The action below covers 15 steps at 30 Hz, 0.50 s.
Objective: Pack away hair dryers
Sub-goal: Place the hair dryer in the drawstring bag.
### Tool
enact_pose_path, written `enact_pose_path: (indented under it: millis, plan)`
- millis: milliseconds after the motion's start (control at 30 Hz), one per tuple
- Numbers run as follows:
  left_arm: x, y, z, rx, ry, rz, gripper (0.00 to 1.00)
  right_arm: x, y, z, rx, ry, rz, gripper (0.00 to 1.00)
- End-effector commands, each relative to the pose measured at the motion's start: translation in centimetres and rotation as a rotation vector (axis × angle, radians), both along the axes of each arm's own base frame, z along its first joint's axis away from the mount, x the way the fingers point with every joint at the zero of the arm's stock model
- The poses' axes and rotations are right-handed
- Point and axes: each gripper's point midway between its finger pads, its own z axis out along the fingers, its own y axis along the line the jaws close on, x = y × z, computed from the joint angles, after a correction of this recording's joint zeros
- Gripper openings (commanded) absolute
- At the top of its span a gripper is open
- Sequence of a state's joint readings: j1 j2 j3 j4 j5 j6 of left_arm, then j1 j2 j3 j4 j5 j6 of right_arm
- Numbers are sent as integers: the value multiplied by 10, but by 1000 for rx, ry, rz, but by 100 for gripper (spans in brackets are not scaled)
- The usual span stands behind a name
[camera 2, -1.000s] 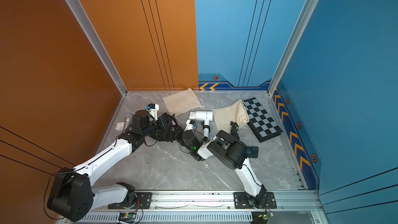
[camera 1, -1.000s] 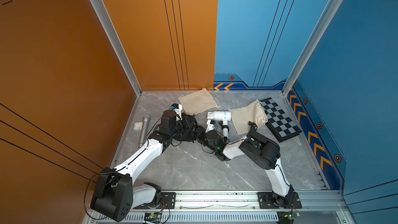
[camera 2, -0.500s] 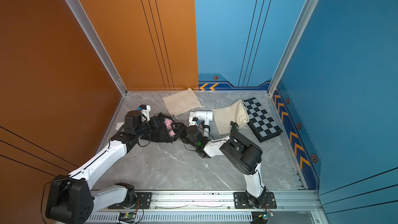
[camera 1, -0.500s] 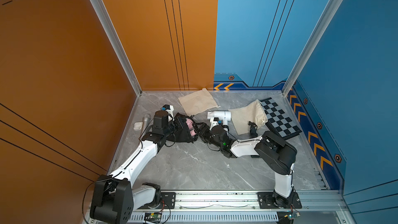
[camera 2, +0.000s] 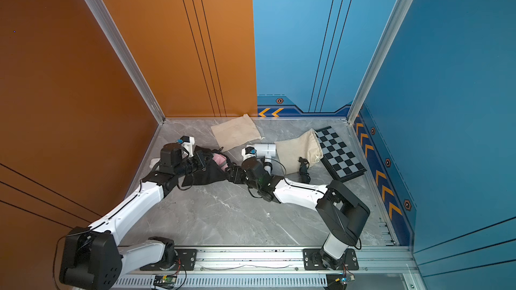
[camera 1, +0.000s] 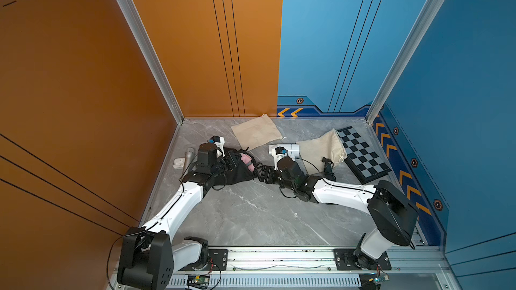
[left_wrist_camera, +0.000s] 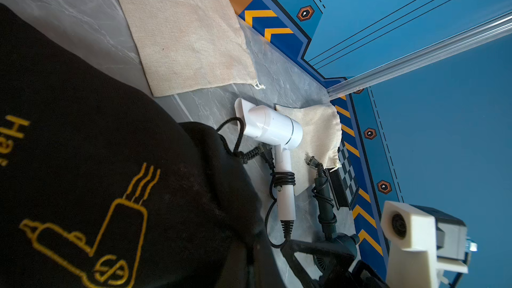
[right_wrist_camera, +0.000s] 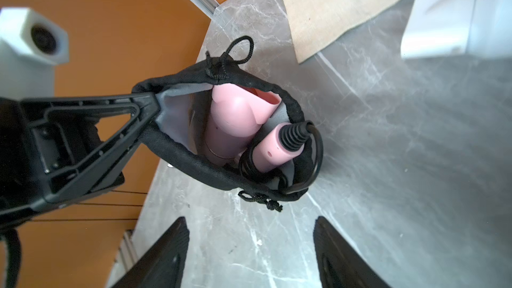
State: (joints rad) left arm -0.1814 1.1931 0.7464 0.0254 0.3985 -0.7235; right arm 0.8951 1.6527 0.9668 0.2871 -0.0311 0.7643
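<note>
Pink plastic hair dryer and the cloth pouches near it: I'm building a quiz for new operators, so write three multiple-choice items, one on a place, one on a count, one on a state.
1. Where is the pink plastic hair dryer?
A. On the chequered board
B. Inside the black drawstring cloth pouch
C. Against the orange wall

2. How many beige cloth drawstring pouches lie out?
A. One
B. Two
C. Four

3. The right gripper is:
A. Open, holding nothing
B. Shut on the white dryer
C. Shut on a pouch cord

Key:
1 B: its barrel and handle show inside the pouch's mouth in the right wrist view.
2 B: a top view shows a flat beige pouch and a fuller beige pouch.
3 A: its jaws stand apart with nothing between them.
</note>
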Motion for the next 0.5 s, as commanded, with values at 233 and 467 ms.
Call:
enact_pose_path:
  millis: [233, 467]
  plan:
    - [-7, -14, 38, -53, -91, -98, 0, 25, 4, 26, -225, -386, 205, 68]
    - [-15, -21, 40, -61, -95, -150, 0, 45, 19, 25, -153, -448, 296, 62]
